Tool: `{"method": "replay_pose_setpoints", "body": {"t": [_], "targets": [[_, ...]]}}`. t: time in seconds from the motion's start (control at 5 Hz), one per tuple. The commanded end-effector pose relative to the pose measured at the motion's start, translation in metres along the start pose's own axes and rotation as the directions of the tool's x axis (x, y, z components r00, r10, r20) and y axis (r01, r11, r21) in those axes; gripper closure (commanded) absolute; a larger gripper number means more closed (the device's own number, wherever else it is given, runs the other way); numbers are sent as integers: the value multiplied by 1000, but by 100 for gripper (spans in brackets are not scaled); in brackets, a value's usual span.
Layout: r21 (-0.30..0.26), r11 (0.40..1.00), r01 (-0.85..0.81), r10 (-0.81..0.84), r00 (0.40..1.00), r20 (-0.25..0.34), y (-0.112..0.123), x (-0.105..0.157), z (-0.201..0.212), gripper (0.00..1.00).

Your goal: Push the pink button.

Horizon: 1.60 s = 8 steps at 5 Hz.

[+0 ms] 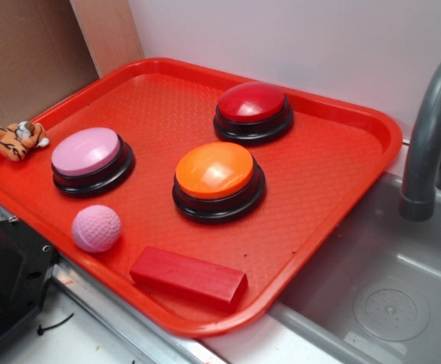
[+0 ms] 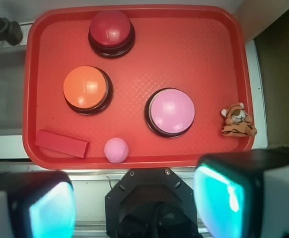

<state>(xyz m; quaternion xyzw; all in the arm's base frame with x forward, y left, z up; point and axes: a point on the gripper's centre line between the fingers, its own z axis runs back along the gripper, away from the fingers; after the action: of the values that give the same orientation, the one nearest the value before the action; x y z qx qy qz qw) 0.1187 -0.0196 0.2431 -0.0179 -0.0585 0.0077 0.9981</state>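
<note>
The pink button (image 1: 86,151) has a pale pink-lilac dome on a black round base. It sits at the left of the red tray (image 1: 334,197), untouched. In the wrist view the pink button (image 2: 171,111) lies right of the tray's middle, far below the camera. My gripper (image 2: 134,203) is open and empty, its two teal pads wide apart at the bottom of the wrist view, high above the robot base and short of the tray's near rim. The gripper does not show in the exterior view.
On the tray (image 2: 211,59) are an orange-domed button (image 1: 215,171), a red-domed button (image 1: 252,103), a small pink dimpled ball (image 1: 96,227) and a red block (image 1: 189,277). A toy tiger (image 1: 17,139) lies on the tray's left rim. A grey faucet (image 1: 430,136) and sink (image 1: 391,303) are right.
</note>
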Motion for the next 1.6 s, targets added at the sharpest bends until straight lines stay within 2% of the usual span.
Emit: {"method": "replay_pose_setpoints", "body": {"t": [0.0, 0.2, 0.4, 0.6, 0.8, 1.0, 1.2, 1.4], "targets": [[0, 1000, 0, 0, 1000, 0, 0, 0, 0, 0], [72, 968, -240, 244, 969, -46, 44, 38, -51, 0], [140, 893, -429, 429, 903, 31, 64, 55, -74, 0], [155, 832, -533, 529, 846, 69, 76, 64, -102, 0], [94, 804, -587, 587, 809, 29, 82, 58, -129, 0], [92, 815, -572, 577, 815, -49, 89, 45, -156, 0], [122, 824, -554, 564, 823, -65, 100, 39, -182, 0], [145, 827, -543, 558, 824, -94, 97, 41, -191, 0]]}}
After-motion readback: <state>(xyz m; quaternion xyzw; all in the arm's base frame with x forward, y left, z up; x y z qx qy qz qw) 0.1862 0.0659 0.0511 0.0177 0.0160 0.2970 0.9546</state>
